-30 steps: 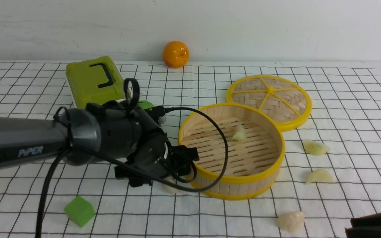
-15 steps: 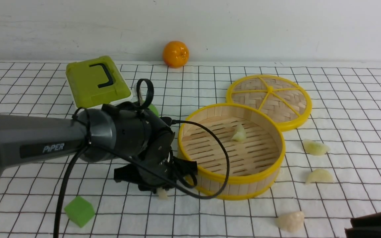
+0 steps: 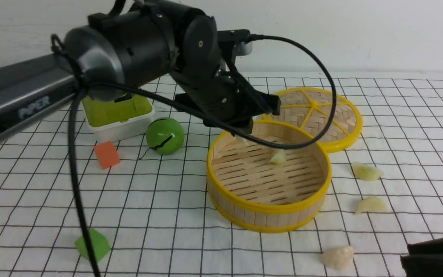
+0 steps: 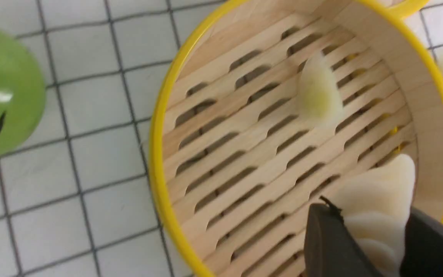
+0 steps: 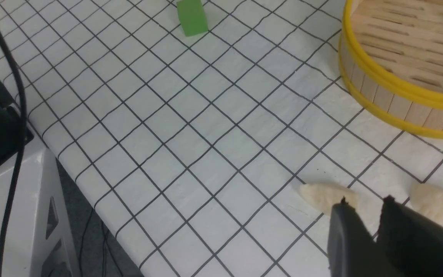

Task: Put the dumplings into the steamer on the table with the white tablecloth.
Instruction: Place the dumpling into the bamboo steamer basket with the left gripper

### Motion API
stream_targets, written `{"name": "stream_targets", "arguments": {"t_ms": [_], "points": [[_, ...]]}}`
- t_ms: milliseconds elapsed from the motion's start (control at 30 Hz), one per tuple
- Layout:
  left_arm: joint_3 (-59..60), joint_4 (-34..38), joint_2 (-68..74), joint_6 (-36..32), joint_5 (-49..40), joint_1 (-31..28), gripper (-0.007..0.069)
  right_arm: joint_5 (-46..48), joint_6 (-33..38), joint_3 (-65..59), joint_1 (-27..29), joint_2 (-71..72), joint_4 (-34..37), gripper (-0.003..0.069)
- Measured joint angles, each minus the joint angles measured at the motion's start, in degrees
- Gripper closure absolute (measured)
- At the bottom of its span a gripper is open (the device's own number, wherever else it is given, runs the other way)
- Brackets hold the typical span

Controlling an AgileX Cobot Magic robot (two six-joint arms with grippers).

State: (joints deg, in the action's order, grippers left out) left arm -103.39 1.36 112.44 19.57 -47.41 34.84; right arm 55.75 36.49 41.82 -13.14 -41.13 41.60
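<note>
Front view, near to far. Right claw [image 5: 365, 207] hovered slightly parted and empty over the white tablecloth [image 3: 167, 215]; three loose dumplings [image 3: 370, 204] lay on the worktop [image 3: 417, 154] beside the steamer [image 3: 267, 211]; a fourth dumpling [image 3: 278, 157] rested on its slats; left claw [image 4: 367, 238] pinched a fifth dumpling [image 4: 379, 184] above the steamer's floor, near its far wall.

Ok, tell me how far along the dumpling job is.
Done: one dumpling lies in the steamer. In hand: the left fingers hold a second dumpling over the steamer. Left: three dumplings on the white tablecloth to its right.
</note>
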Motion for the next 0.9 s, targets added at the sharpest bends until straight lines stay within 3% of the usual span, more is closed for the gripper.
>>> {"name": "stream_targets", "arguments": {"t_ms": [400,700,900], "points": [[-18.8,-3.2,23.2,-0.6,-2.0,0.0,0.0431,-0.2,0.0,0.0,0.0,0.0,-2.2,0.0527],[-20.2,-3.9,20.8,-1.3,-7.9,0.1,0.0131,-0.2,0.0,0.0,0.0,0.0,-2.6,0.0527],[-23.4,-3.8,11.0,-7.3,-20.6,0.1,0.0067,0.6,0.0,0.0,0.0,0.0,-2.6,0.0527]]}}
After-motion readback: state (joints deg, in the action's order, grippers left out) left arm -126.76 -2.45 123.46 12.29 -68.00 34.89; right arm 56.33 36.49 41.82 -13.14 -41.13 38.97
